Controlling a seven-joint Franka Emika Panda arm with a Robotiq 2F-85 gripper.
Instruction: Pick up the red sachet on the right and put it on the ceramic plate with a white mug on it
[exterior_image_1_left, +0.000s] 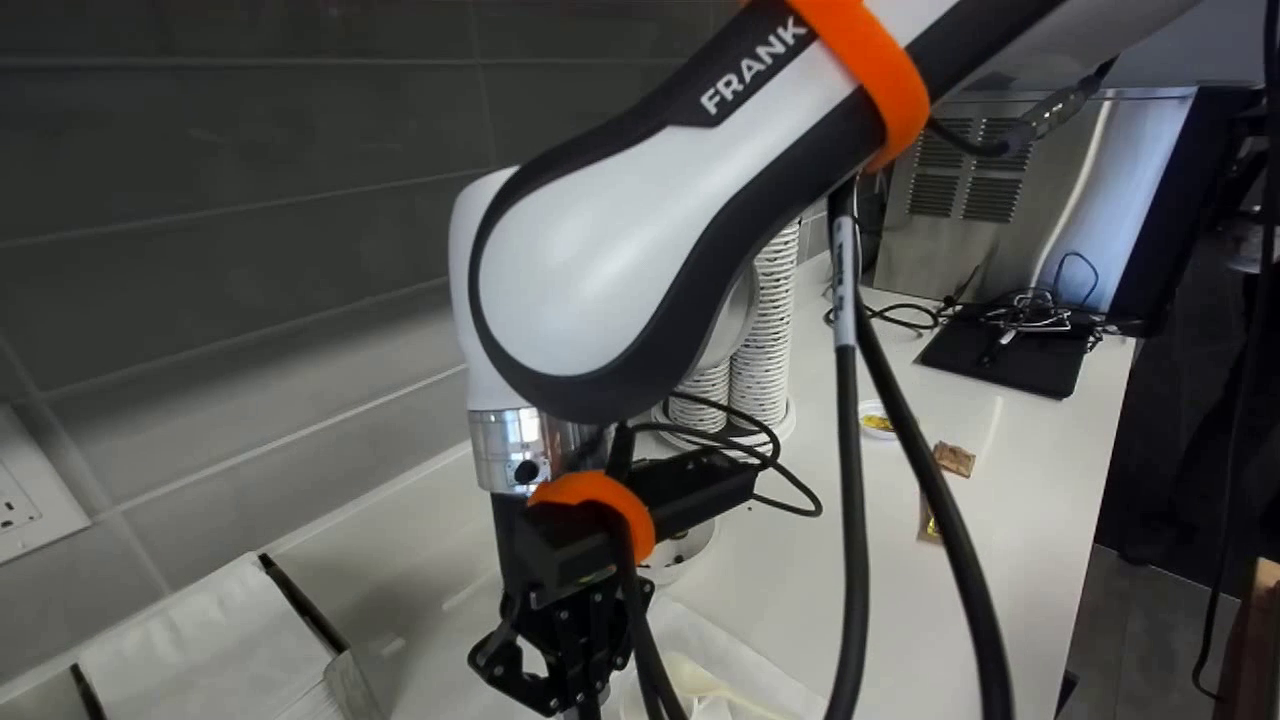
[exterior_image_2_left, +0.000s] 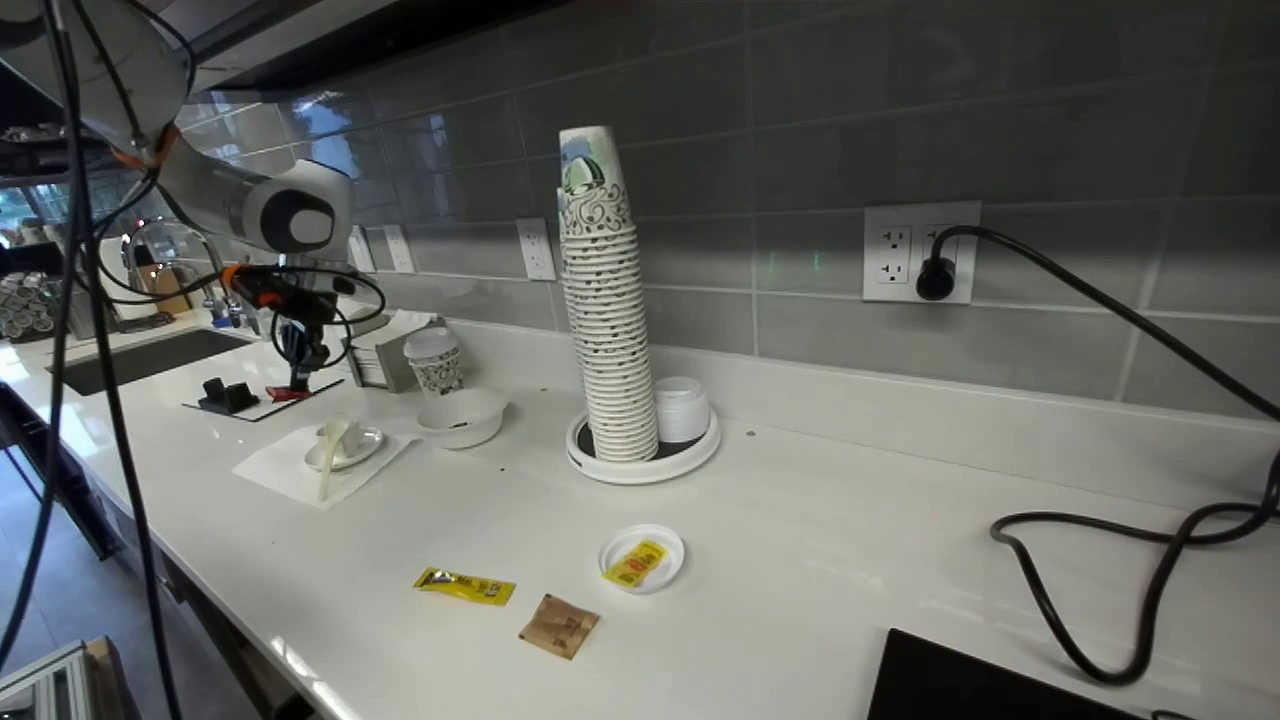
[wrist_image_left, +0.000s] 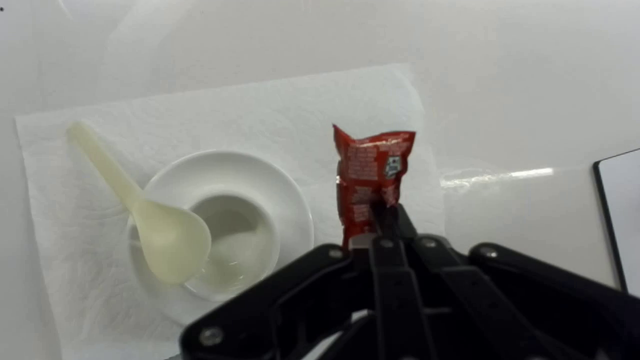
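The red sachet (wrist_image_left: 362, 165) is crumpled and hangs from my gripper (wrist_image_left: 392, 217), whose black fingers are shut on one side of it. In an exterior view the gripper (exterior_image_2_left: 298, 384) and the sachet (exterior_image_2_left: 287, 394) are behind the paper towel, left of the napkin box. The white mug (wrist_image_left: 260, 232) stands on the white ceramic plate (wrist_image_left: 295, 200), left of the sachet in the wrist view. A cream spoon (wrist_image_left: 172, 245) lies across mug and plate rims. The mug (exterior_image_2_left: 352, 438) and plate (exterior_image_2_left: 372, 446) also show in an exterior view. The sachet is hidden in an exterior view where the gripper (exterior_image_1_left: 582, 700) points down.
A paper towel (wrist_image_left: 300, 115) lies under the plate. A white bowl (exterior_image_2_left: 465, 410), a paper cup (exterior_image_2_left: 435, 365), a napkin box (exterior_image_2_left: 395, 350) and a tall cup stack (exterior_image_2_left: 615, 340) stand along the wall. Yellow (exterior_image_2_left: 465, 586) and brown (exterior_image_2_left: 560, 627) packets lie in front.
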